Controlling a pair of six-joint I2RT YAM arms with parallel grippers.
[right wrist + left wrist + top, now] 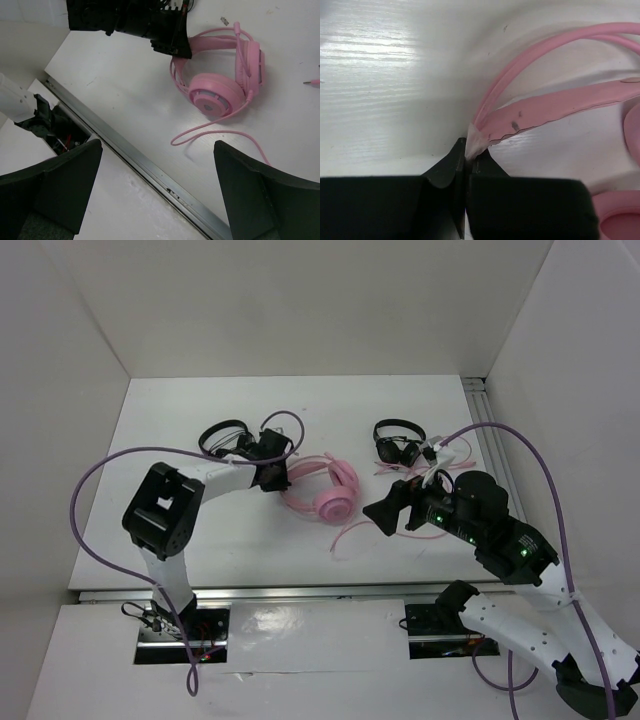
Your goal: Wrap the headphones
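The pink headphones (330,495) lie mid-table with one round earcup (216,93) facing up. Their thin cable (210,133) loops toward the table's near edge. My left gripper (272,474) is at the left end of the headband (547,106), and its jaws are shut on the headband's pale tip (473,142). My right gripper (388,508) hovers just right of the headphones, above the table. In the right wrist view that gripper (157,190) is wide open with nothing between its fingers (262,195).
Two small black headphones sit at the back, one (225,437) behind the left gripper and one (398,443) at the right. More pink cable (440,455) runs toward the right pair. A metal rail (150,167) edges the table's front.
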